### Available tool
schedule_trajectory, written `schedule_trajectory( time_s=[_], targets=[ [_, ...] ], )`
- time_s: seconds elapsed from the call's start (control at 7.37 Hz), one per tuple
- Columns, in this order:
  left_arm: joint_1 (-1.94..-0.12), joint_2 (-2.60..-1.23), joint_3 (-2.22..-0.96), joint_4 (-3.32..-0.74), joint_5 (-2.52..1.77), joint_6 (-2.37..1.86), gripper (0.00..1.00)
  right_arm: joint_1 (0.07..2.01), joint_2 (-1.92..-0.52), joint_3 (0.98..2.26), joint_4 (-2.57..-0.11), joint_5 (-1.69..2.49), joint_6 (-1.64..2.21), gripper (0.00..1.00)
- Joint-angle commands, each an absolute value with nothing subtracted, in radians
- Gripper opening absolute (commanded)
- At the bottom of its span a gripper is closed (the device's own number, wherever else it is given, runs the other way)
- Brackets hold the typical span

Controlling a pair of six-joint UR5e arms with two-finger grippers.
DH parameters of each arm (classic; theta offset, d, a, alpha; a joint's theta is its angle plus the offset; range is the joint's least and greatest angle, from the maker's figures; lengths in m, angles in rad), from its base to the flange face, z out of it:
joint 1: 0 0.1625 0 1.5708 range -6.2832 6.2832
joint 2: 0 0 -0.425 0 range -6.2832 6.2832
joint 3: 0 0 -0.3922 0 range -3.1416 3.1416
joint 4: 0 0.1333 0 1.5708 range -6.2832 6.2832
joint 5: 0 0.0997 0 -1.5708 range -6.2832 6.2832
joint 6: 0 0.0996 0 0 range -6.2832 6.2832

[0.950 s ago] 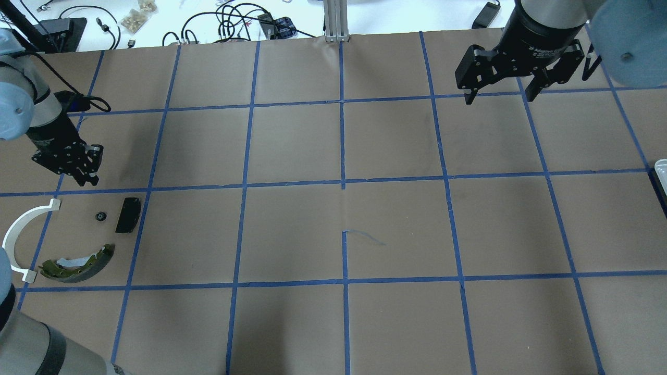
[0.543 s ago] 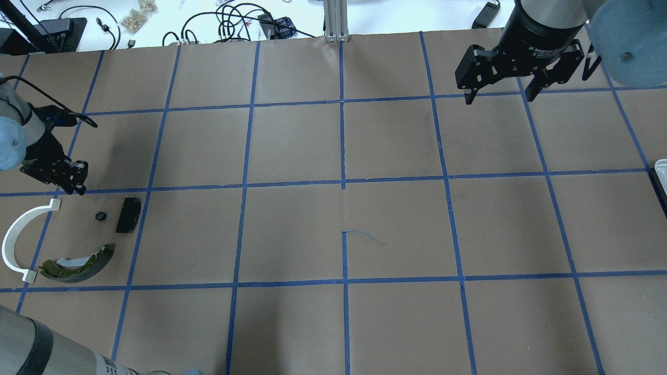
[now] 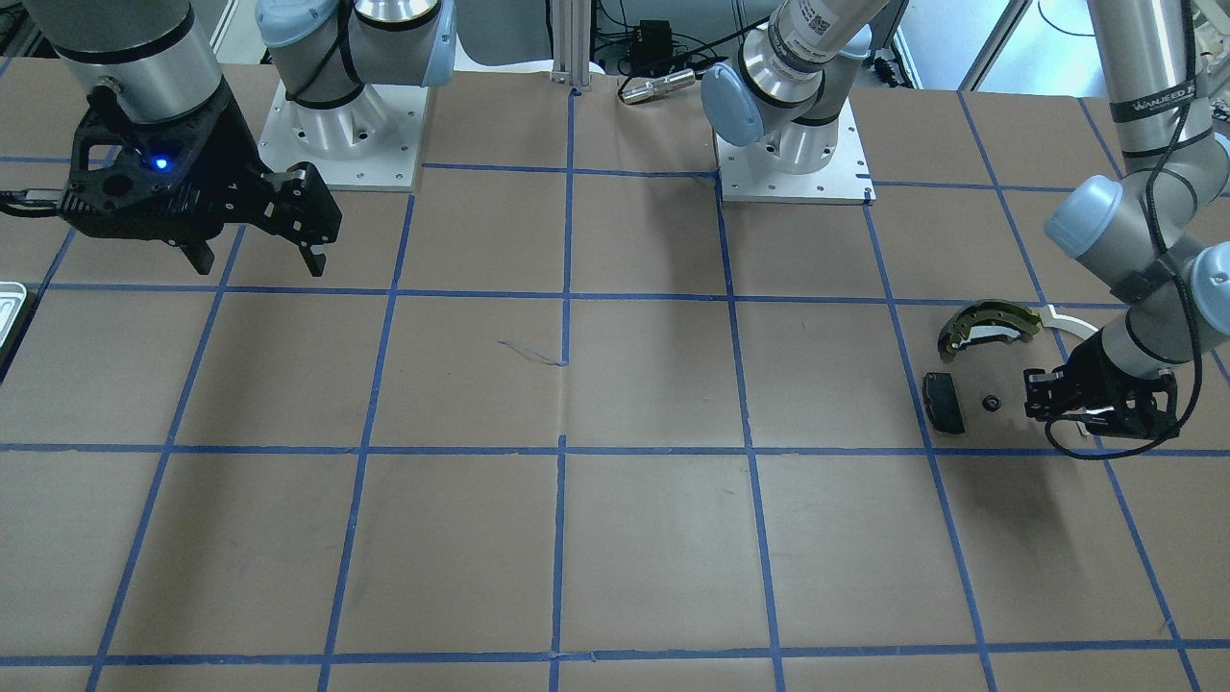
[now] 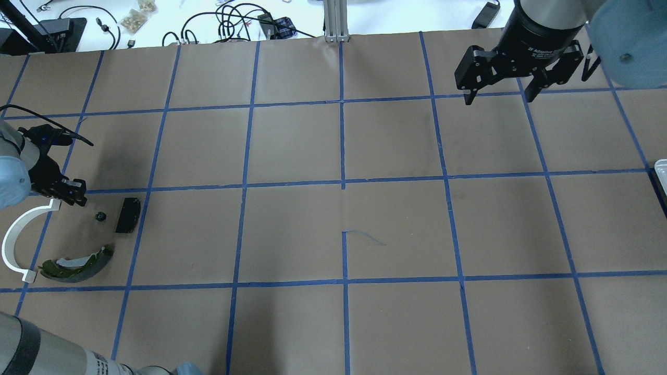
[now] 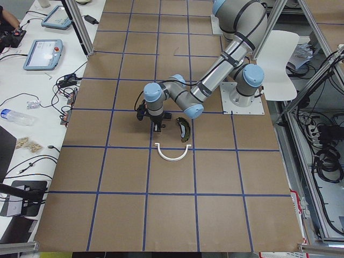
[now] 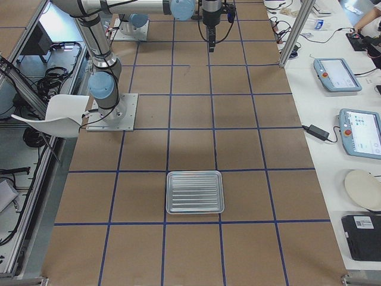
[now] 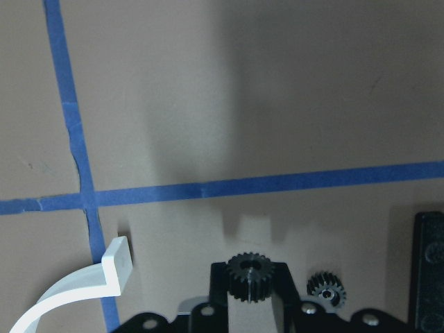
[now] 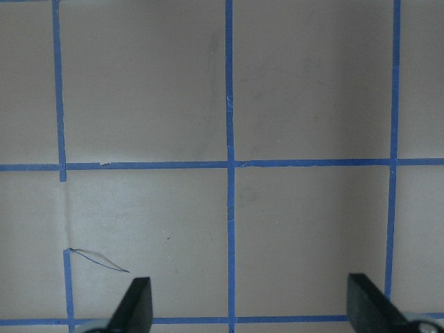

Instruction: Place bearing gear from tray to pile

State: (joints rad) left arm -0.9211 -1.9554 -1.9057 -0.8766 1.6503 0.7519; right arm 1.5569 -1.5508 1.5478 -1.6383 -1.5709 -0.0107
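My left gripper (image 7: 248,277) is shut on a small black bearing gear (image 7: 250,267), held just above the paper by the pile. A second black gear (image 7: 326,288) lies on the table beside it and also shows in the overhead view (image 4: 100,215). The pile holds a white plastic arc (image 4: 18,234), an olive-gold brake shoe (image 4: 78,265) and a black pad (image 4: 127,214). In the overhead view my left gripper (image 4: 73,197) sits between the arc's end and the gear on the table. My right gripper (image 4: 499,91) is open and empty at the far right. The silver tray (image 6: 195,192) is empty.
Only the tray's corner (image 4: 662,169) shows at the overhead view's right edge. Cables and small parts lie on the white bench (image 4: 156,21) beyond the table. Blue tape lines grid the brown paper.
My left arm has moved left and nearer, bringing its gripper down beside the white arc's end. The right arm has not moved.
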Motion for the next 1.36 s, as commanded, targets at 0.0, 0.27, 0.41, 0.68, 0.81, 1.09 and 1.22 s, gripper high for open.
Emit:
schedule_trajectory(
  time_s=[0.0,0.27,0.41,0.68,0.81,1.09,1.22],
  targets=[
    [-0.92,-1.959,-1.922,-0.873,1.646,0.752,0.0,1.557,-1.551,1.549,-1.638,-1.572,-0.011,1.0],
    [-0.92,-1.967,-1.925,-0.876,1.647,0.752,0.26,1.557,-1.551,1.549,-1.638,-1.571,-0.011,1.0],
    [-0.92,-1.965,-1.925,-0.879,1.649,0.752,0.4,1.557,-1.551,1.549,-1.638,-1.572,-0.011,1.0],
    [-0.92,-1.953,-1.916,-0.95,1.654,0.747,1.0,1.557,-1.551,1.549,-1.64,-1.571,-0.011,1.0],
    [-0.92,-1.942,-1.907,-0.994,1.658,0.746,1.0,1.557,-1.551,1.549,-1.64,-1.572,-0.011,1.0],
    [-0.925,-1.919,-1.762,-1.192,1.66,0.739,1.0,1.557,-1.551,1.549,-1.638,-1.572,-0.011,1.0],
    [-0.934,-1.933,-1.602,-1.391,1.66,0.735,1.0,1.557,-1.551,1.549,-1.638,-1.572,-0.011,1.0]
  ],
)
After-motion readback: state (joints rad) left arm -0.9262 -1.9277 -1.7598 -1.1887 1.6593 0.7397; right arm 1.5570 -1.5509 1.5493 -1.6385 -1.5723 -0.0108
